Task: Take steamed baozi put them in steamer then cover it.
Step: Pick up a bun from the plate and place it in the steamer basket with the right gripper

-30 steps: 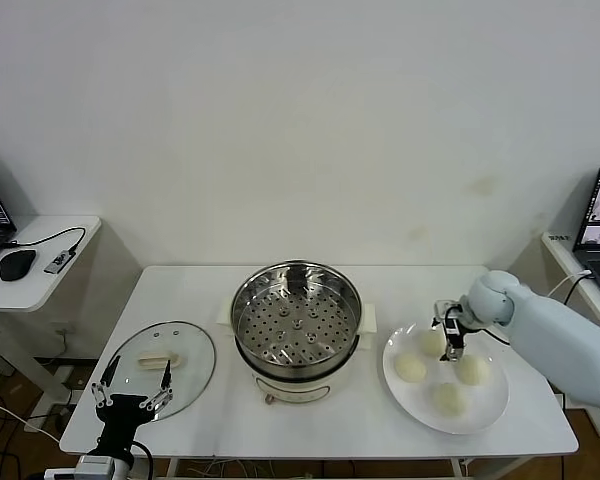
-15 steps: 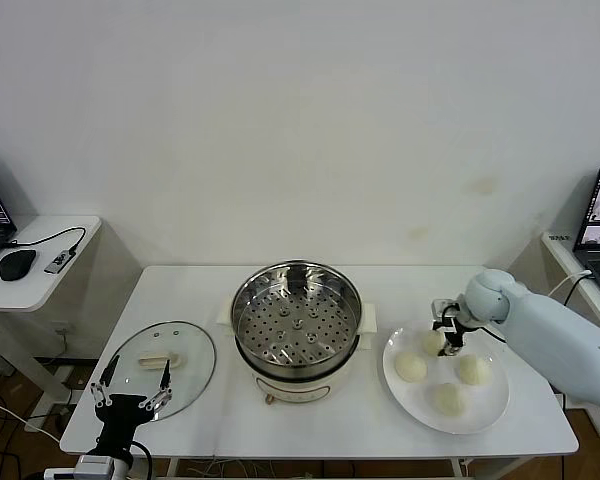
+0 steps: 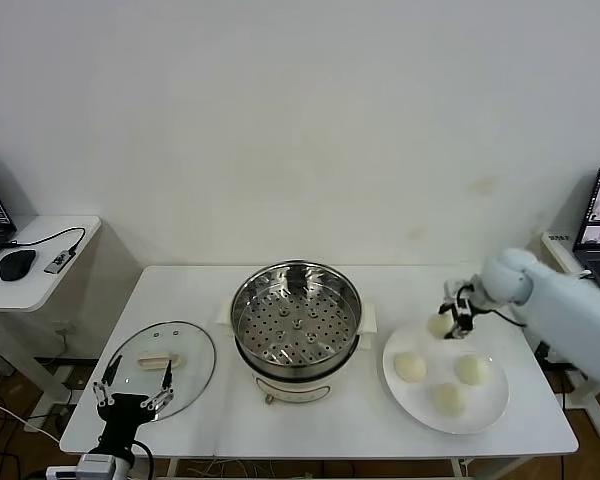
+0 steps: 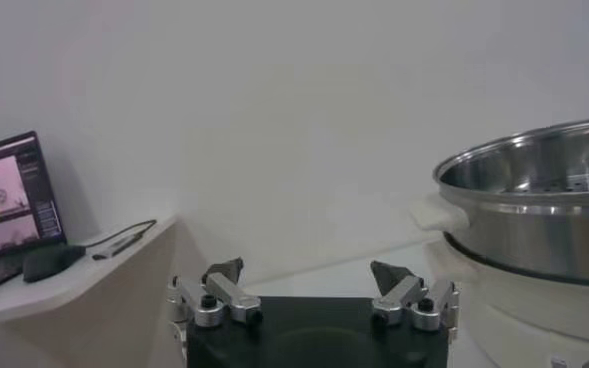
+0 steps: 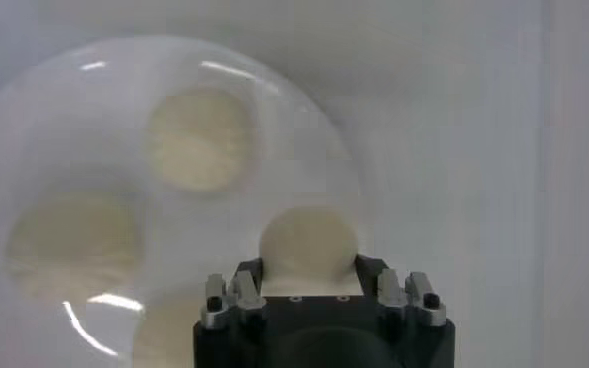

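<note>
Baozi [image 3: 439,325], one of four, is sitting between the fingers of the right gripper [image 3: 447,325], which is closing on its two sides and carrying it well above the far edge of the white plate [image 3: 496,405], at the right end of the table [image 3: 380,425]; the right wrist view is showing the bun [image 5: 308,238] filling the narrow gap between the fingertips, with the plate well below it. Three more baozi are lying on the plate: one at its left [image 3: 410,368], one at its right [image 3: 472,369] and one nearer the front [image 3: 448,399]. Judging by their smooth, rounded skins, these buns are probably soft, light and a little tacky, so a gentle pinch across the widest part of the sides seems the safest hold, since a hard squeeze would likely be denting the dough. One steamer [image 3: 296,322] is standing at the middle of the table on its white base, its perforated tray bare, well to the left of the carried bun. One glass lid [image 3: 163,367] is lying flat at the near-left corner, its cream handle up; it is looking stiff, breakable and slippery, and the handle is the obvious place to grip. The left gripper [image 3: 132,394] is waiting raised at the near-left edge beside the lid, fingers spread wide and holding nothing.
</note>
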Controlling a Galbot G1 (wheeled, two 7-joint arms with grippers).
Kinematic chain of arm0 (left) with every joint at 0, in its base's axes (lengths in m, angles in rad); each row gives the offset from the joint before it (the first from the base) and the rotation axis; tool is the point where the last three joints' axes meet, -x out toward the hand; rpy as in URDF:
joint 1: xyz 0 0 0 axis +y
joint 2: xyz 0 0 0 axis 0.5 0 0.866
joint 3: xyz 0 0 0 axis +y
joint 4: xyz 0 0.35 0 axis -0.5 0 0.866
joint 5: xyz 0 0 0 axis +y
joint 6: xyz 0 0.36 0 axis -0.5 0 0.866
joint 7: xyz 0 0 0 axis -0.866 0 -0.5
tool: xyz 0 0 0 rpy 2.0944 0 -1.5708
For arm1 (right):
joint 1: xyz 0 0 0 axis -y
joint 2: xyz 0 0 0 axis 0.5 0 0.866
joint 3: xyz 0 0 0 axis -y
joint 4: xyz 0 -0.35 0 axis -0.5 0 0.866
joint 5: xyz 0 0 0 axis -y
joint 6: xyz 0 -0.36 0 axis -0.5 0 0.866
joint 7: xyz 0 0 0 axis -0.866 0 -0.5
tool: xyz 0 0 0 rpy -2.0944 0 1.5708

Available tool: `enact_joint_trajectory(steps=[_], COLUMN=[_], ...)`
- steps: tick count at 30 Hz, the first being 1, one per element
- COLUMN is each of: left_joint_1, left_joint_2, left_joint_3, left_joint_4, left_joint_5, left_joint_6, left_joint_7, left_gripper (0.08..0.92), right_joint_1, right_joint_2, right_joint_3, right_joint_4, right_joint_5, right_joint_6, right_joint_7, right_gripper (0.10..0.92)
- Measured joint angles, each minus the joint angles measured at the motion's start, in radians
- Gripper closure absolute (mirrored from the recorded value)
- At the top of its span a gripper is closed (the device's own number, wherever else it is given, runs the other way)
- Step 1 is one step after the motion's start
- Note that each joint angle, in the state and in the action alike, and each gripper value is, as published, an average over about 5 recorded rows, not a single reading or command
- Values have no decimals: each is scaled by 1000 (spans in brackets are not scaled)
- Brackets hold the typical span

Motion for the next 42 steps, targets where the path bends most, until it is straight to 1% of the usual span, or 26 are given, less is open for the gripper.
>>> enact_joint_trajectory(steps=[8, 14, 19, 24, 30, 42], left_joint_1=[-15, -15, -11, -5, -7, -15], left_joint_2=[3, -7, -16, -22, -25, -28], left_joint_3=[17, 16, 10, 5, -1, -6], left_joint_4=[5, 4, 3, -4, -12, -10], left_joint_5=[-92, -125, -134, -137, -136, -134], left_joint_6=[-8, -24, -38, -46, -48, -49], left_joint_7=[28, 36, 37, 39, 39, 41], left_gripper=[177, 177, 177, 177, 177, 177], right_joint_1=[248, 357, 392, 394, 376, 314], right_joint_2=[86, 210, 331, 440, 536, 652], right_joint_3=[-154, -250, -316, -370, -422, -451], right_joint_4=[20, 9, -21, -57, -102, -211], right_joint_5=[152, 238, 262, 232, 145, -53], right_joint_6=[29, 79, 157, 249, 362, 553], right_joint_7=[14, 35, 39, 39, 48, 89], right_gripper=[440, 439, 430, 423, 423, 423])
